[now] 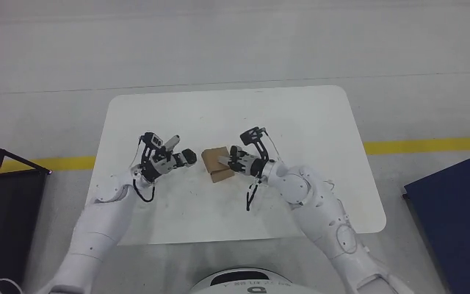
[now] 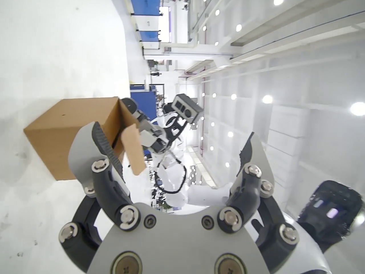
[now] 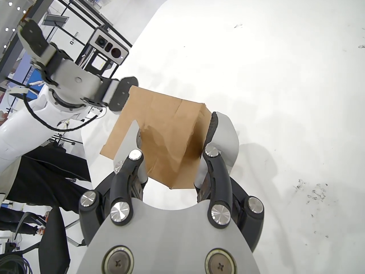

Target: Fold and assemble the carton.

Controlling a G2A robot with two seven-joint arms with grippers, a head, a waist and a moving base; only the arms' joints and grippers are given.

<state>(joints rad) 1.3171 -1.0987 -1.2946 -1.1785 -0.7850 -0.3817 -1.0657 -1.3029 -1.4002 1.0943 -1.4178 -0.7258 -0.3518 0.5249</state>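
Observation:
A small brown carton [image 1: 215, 162] stands on the white table [image 1: 294, 117] near its middle. My right gripper [image 1: 233, 162] is shut on it from the right, one finger on each side of the carton [image 3: 171, 132] at the near corner. A loose flap [image 2: 134, 149] hangs open at the end of the carton [image 2: 71, 126] where the right gripper [image 2: 142, 126] holds it. My left gripper [image 1: 182, 156] is open just left of the carton. Neither of its fingertips [image 3: 125, 92] touches the carton.
The table has bare room behind and in front of the carton. A yellow floor line [image 1: 418, 145] runs past both sides of the table. A black frame [image 1: 15, 191] stands on the floor at the left, a dark blue panel [image 1: 440, 213] at the right.

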